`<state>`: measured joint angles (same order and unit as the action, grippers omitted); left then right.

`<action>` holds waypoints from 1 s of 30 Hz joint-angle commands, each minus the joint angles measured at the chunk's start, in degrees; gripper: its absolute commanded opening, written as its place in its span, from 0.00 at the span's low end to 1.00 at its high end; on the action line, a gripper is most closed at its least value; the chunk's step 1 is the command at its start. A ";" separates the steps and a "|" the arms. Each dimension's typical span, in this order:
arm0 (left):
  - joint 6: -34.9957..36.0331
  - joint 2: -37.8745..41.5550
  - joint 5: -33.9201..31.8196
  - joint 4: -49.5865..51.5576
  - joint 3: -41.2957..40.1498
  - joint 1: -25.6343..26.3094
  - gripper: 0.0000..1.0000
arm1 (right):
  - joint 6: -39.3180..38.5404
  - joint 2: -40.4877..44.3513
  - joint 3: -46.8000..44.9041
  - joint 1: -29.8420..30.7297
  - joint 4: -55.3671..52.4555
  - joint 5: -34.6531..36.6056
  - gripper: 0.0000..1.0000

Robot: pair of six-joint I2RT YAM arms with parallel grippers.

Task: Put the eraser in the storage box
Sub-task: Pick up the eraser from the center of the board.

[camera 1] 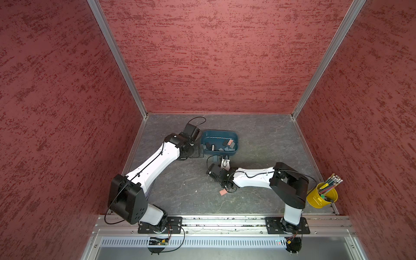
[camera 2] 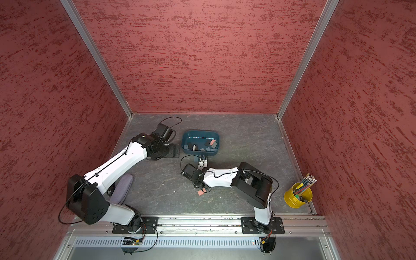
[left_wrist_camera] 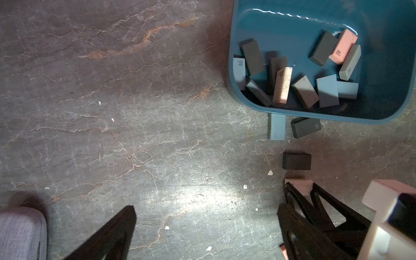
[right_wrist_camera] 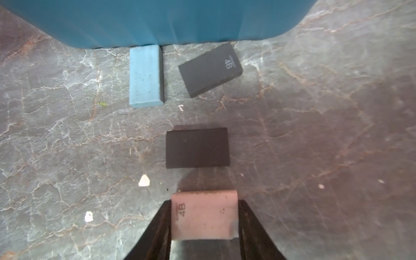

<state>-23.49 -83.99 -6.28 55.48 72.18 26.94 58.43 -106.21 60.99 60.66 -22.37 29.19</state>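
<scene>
Right gripper [right_wrist_camera: 203, 202] clamps pink eraser [right_wrist_camera: 203, 217] between its jaws, storage box [right_wrist_camera: 157, 22] ahead; left gripper [left_wrist_camera: 206, 209] jaws stand wide apart.

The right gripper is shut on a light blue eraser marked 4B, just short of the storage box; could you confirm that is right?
Not quite: the right gripper is shut on a pink eraser, not a light blue one, as the right wrist view shows. It is marked 4B and just short of the storage box; the light blue eraser lies on the table.
</scene>
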 commanded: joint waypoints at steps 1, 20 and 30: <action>0.20 1.35 0.13 -0.91 -0.50 -0.32 1.00 | -0.59 2.78 -0.27 0.16 -1.66 2.02 0.44; -2.20 4.70 0.48 -0.12 -3.62 -0.37 1.00 | -7.46 10.28 3.79 -3.10 -3.83 5.45 0.44; -6.74 10.95 1.10 -0.37 -10.13 1.52 1.00 | -15.87 8.41 11.43 -9.19 -1.80 3.38 0.44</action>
<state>-27.90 -74.61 -5.54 55.46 63.46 27.70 46.35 -97.45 69.97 53.34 -25.23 32.47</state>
